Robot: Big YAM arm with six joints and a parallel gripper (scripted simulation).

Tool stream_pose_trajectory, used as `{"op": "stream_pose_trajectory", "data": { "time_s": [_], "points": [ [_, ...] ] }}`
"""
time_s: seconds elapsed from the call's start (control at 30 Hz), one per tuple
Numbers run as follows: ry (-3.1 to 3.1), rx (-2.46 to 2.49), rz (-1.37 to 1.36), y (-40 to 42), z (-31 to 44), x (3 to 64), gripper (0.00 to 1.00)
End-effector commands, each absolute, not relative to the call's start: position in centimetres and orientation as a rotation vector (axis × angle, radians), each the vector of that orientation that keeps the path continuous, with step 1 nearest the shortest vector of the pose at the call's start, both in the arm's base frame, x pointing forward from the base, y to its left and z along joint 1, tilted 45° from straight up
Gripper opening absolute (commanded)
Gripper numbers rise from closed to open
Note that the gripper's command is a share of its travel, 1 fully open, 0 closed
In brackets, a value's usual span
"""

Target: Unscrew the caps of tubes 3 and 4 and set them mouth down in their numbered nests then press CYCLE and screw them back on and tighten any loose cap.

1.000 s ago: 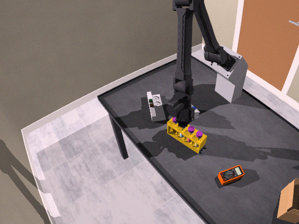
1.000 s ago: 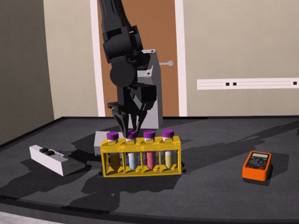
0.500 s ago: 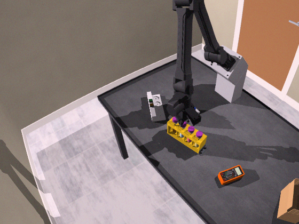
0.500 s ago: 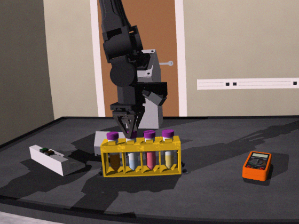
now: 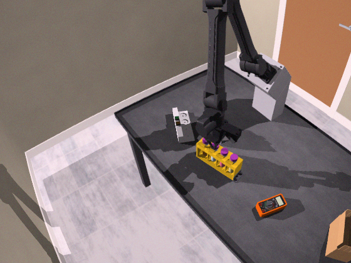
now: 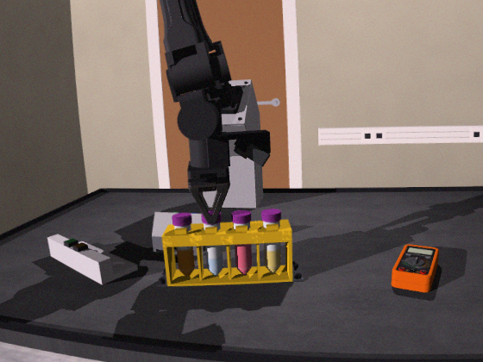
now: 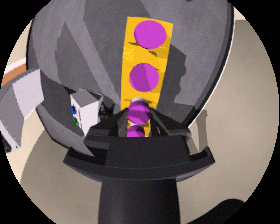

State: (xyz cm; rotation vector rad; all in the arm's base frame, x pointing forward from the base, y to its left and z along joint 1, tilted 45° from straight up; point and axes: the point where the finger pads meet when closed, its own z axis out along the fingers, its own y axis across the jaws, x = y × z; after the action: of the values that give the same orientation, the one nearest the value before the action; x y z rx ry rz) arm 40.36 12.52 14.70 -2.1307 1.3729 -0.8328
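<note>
The yellow rack (image 5: 239, 168) (image 6: 228, 238) holds four tubes, all with purple caps on. My gripper (image 6: 211, 221) (image 7: 139, 110) points down, shut on the cap of tube 3 (image 5: 215, 146), the light-blue tube, which sits on its tube. The cap of tube 4 (image 6: 182, 219) is beside it; caps of tube 2 (image 6: 241, 217) (image 7: 144, 77) and tube 1 (image 6: 271, 215) (image 7: 150, 34) are on the other side. The white cap tray (image 5: 180, 131) shows two empty nests; the others are in shadow. Its green lamp (image 5: 177, 118) and amber lamp (image 5: 178, 123) look dark.
The key housing (image 6: 160, 230) (image 7: 86, 107) stands behind the rack, toward the arm's base; its blue key (image 7: 73, 110) and green key (image 7: 75, 121) show in the wrist view. An orange multimeter (image 5: 271, 205) (image 6: 416, 269) and an open cardboard box (image 5: 336, 236) are off to the side.
</note>
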Motion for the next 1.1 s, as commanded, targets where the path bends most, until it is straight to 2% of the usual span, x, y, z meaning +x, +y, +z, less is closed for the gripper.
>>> {"op": "stream_pose_trajectory", "data": {
  "time_s": [0.0,0.07,0.1,0.43,0.53,1.07],
  "points": [
    [1.317,-2.154,-0.863,12.66,15.57,40.79,0.0],
    [1.317,-2.154,-0.863,12.66,15.57,40.79,0.0],
    [1.317,-2.154,-0.863,12.66,15.57,40.79,0.49],
    [1.317,-2.154,-0.863,12.66,15.57,40.79,0.49],
    [1.555,-1.904,-0.77,12.43,16.21,41.24,0.49],
    [2.015,-1.273,-0.462,12.66,15.58,40.81,0.49]
  ]
}}
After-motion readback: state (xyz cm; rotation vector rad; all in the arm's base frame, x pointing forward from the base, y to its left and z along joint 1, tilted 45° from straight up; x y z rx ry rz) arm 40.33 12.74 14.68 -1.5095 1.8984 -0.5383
